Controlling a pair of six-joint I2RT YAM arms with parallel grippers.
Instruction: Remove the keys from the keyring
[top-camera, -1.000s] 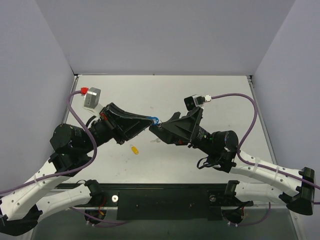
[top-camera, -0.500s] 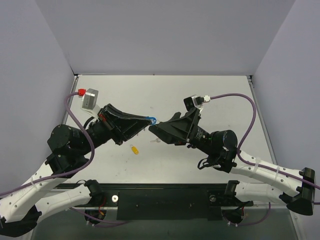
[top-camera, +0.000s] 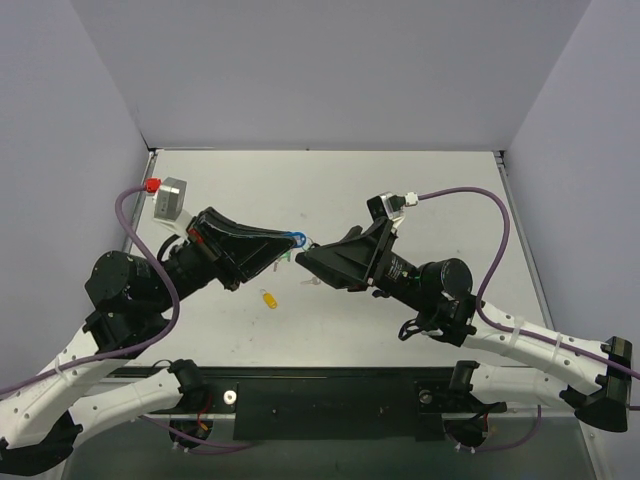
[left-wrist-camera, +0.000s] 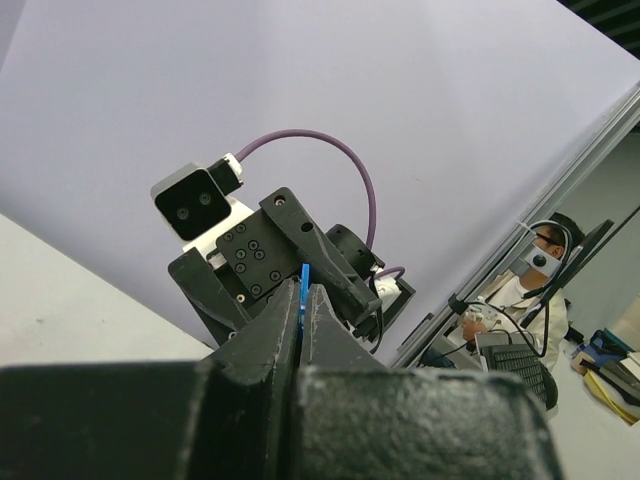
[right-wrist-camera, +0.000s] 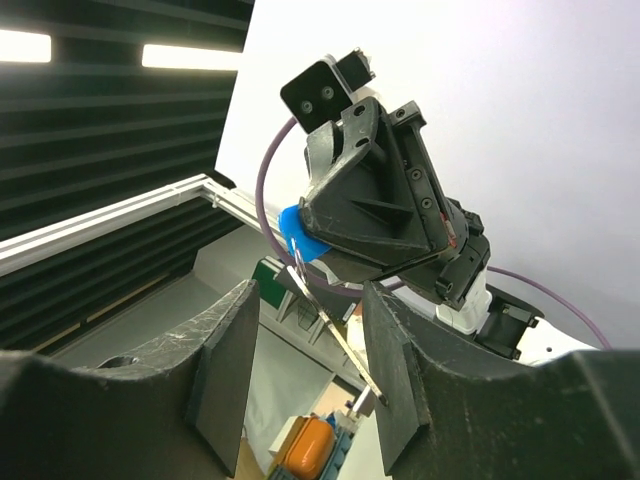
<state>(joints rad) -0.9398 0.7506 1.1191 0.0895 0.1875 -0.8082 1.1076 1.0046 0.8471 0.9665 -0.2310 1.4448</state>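
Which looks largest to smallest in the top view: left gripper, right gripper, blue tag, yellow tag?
1. left gripper and right gripper: alike, unranked.
2. yellow tag and blue tag: both tiny and near alike; the blue tag is partly hidden in the left gripper's grip, so unranked.

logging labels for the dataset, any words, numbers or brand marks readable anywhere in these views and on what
No text can be read in any view.
Blue tag of the keyring: only a corner and an edge show, no writing visible.
Yellow tag: too small to tell whether it bears any writing.
Camera on the left wrist: no legible mark.
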